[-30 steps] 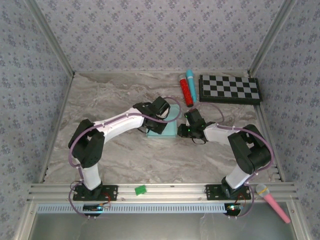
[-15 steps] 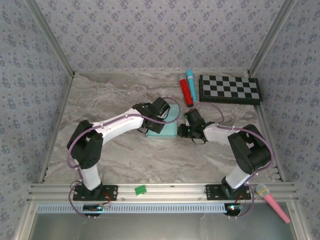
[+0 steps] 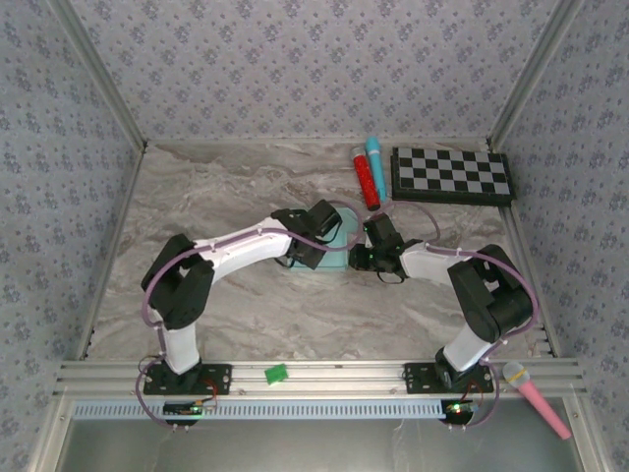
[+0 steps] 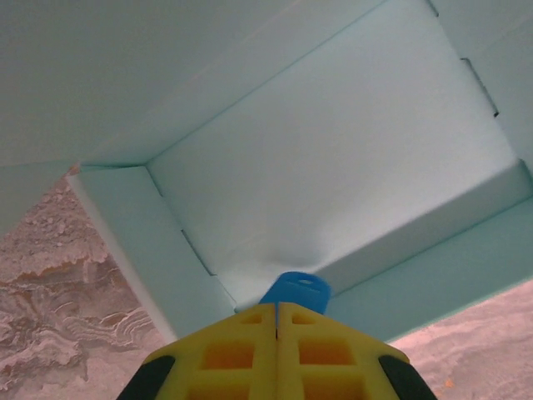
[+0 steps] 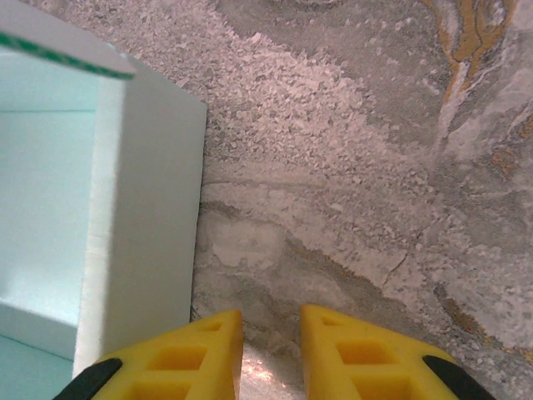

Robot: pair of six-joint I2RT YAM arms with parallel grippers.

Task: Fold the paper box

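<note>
The paper box (image 3: 337,259) is pale mint card with raised walls, at mid-table between the two arms. My left gripper (image 3: 320,234) is over it and covers most of it. In the left wrist view the left gripper (image 4: 276,310) is shut inside the paper box (image 4: 333,158). A small blue tip (image 4: 296,291) past its fingers is held above the card near an inner wall. My right gripper (image 5: 271,327) is mostly shut just right of the box's outer wall (image 5: 141,208), with bare marble between its fingers. It sits low at the box's right side (image 3: 358,257).
A black-and-white checkerboard (image 3: 451,175) lies at the back right, with a red cylinder (image 3: 368,183) and a blue one (image 3: 376,155) beside it. A green piece (image 3: 276,373) sits on the front rail and a pink microphone (image 3: 536,395) at the front right.
My left arm has swung right and further over the box, which now shows less. The right arm has barely moved.
</note>
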